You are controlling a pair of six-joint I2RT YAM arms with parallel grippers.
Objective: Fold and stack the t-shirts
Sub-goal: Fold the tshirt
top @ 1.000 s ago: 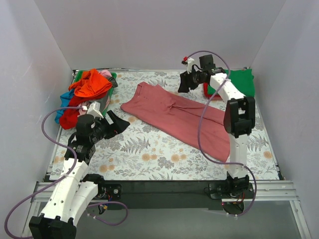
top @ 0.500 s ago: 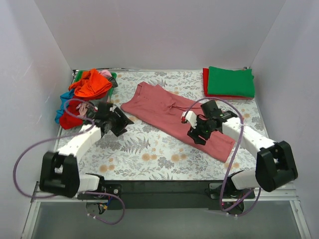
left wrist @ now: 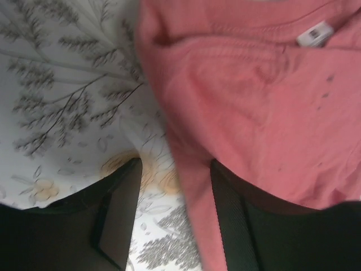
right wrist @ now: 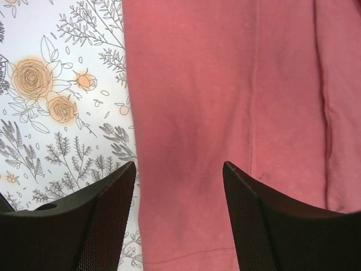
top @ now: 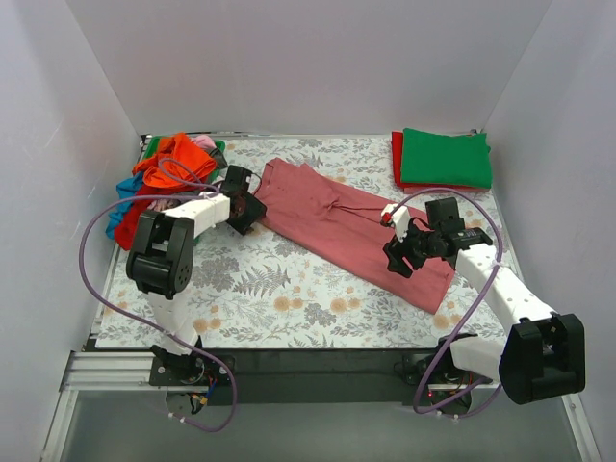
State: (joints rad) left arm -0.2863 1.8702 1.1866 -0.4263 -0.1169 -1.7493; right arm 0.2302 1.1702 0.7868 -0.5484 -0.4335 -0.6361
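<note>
On the floral-printed table (top: 289,298), a long dusty-rose fabric t-shirt (top: 327,217) lies diagonally, with the left end effector (top: 243,204) and right end effector (top: 402,252) both open astride its near edge at opposite ends, seemingly poised to pinch and fold it.

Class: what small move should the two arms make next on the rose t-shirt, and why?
Probably lower both and pinch: the left end effector and right end effector each hang open astride an edge of the rose t-shirt, gripping nothing yet.
</note>
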